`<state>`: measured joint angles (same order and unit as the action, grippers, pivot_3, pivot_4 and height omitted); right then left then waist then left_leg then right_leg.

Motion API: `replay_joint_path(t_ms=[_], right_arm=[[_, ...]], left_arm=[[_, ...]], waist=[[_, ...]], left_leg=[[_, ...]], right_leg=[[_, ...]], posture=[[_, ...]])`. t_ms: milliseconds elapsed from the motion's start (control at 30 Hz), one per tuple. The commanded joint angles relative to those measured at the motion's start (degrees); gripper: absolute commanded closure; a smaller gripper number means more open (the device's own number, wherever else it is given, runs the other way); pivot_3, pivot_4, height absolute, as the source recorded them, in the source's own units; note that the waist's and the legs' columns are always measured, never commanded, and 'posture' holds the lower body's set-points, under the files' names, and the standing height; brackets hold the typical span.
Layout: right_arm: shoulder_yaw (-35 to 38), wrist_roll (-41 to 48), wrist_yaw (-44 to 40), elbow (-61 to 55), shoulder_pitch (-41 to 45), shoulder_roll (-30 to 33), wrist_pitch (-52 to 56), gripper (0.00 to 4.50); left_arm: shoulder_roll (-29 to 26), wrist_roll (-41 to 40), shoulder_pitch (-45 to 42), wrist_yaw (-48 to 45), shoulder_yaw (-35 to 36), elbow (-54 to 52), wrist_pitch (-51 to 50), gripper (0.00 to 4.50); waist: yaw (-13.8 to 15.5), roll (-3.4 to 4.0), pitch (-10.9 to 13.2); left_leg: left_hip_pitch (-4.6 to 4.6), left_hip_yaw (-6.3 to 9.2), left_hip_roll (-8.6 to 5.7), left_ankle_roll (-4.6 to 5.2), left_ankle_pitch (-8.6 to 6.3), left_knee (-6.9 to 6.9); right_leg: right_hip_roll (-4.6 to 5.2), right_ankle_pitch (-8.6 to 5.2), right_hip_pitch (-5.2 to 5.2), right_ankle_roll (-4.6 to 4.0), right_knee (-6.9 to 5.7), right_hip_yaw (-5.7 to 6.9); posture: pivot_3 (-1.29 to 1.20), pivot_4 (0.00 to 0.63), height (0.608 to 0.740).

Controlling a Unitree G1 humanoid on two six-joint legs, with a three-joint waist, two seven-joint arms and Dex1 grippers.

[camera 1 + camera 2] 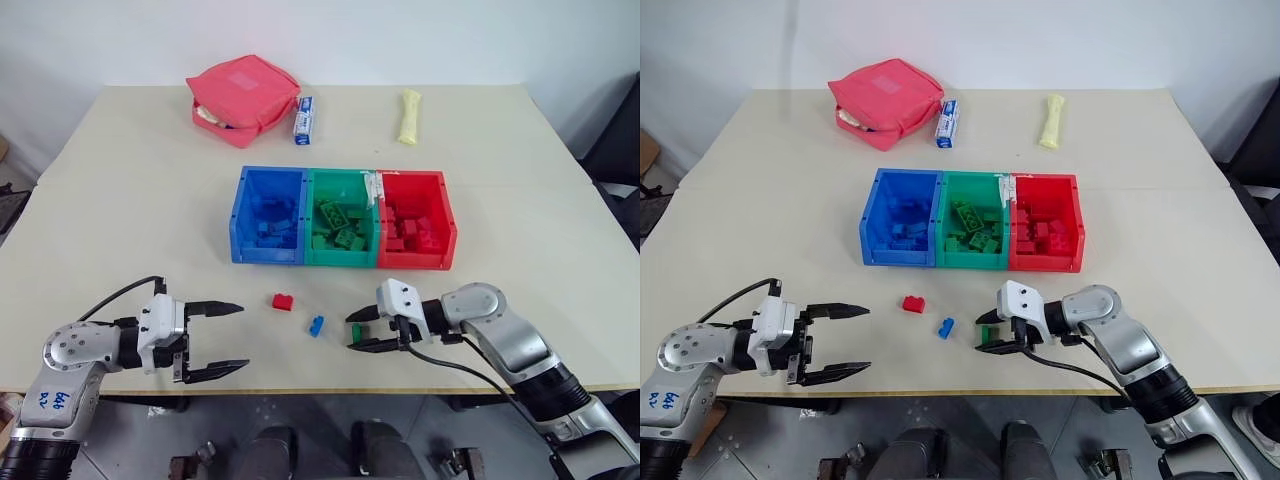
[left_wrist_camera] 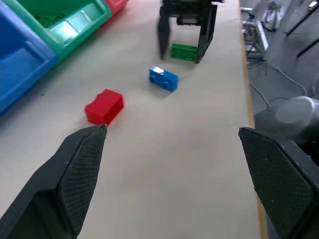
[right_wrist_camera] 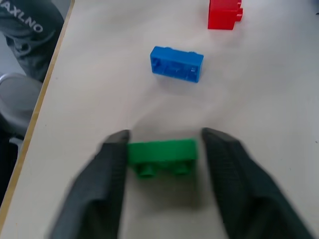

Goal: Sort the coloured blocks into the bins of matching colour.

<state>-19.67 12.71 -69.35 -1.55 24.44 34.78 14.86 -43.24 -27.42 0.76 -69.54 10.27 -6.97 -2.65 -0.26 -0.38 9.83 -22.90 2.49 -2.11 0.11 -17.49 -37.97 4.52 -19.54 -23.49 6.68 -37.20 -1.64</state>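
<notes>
Three joined bins stand mid-table, blue (image 1: 238, 225), green (image 1: 340, 259) and red (image 1: 449, 230), each with several blocks of its own colour inside. Near the front edge lie a red block (image 1: 284, 301), a blue block (image 1: 316, 325) and a green block (image 3: 162, 151). My right gripper (image 1: 355, 331) points left and is closing on the green block, one finger at each end, low on the table. My left gripper (image 1: 242, 337) hangs open at the front left, short of the red block, nothing between its fingers.
At the back of the table lie a pink-red zipped pouch (image 1: 243, 98), a small blue-white box (image 1: 304, 118) and a pale yellow roll (image 1: 408, 115). The table's front edge (image 1: 300, 388) runs just below both grippers.
</notes>
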Motion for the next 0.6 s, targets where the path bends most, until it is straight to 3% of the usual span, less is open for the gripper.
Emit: replay_joint_path(t_ms=[33,200,500,600], right_arm=[[2.5,1.0,0.1,0.2,1.0,-0.7,-1.6,3.06],[10.0,7.9,5.5,0.0,9.5,-5.0,7.0,3.06],[12.9,-0.3,16.1,22.9,27.3,-11.8,-2.9,3.06],[12.9,0.6,14.3,24.5,28.4,-12.6,-2.7,2.03]], left_arm=[[0.9,-2.3,0.1,2.2,2.3,-2.5,-0.9,0.0],[5.7,-5.4,-0.6,11.6,7.2,-4.4,-3.7,0.0],[9.3,-5.2,3.0,17.4,9.2,-6.7,-4.1,0.0],[9.5,-5.4,3.5,18.3,9.8,-6.8,-4.0,0.0]], waist=[[0.0,0.0,0.0],[-0.4,0.01,0.0],[-1.2,0.0,0.0],[-1.3,0.0,0.0]], left_leg=[[0.0,0.0,0.0,0.0,0.0,0.0],[-0.01,-0.03,0.01,-0.03,0.02,-0.05],[-0.03,0.04,-0.06,-0.05,0.02,-0.01],[-0.04,0.05,-0.07,-0.05,0.01,-0.02]], right_leg=[[0.0,0.0,0.0,0.0,-0.01,0.0],[-0.02,0.0,-0.07,0.0,-0.15,-0.02],[0.02,0.0,-0.14,0.0,-0.43,0.06],[0.03,0.0,-0.13,0.0,-0.43,0.08]], posture=[[0.0,0.15,0.74],[0.0,0.15,0.74],[0.0,0.15,0.74],[0.0,0.15,0.74]])
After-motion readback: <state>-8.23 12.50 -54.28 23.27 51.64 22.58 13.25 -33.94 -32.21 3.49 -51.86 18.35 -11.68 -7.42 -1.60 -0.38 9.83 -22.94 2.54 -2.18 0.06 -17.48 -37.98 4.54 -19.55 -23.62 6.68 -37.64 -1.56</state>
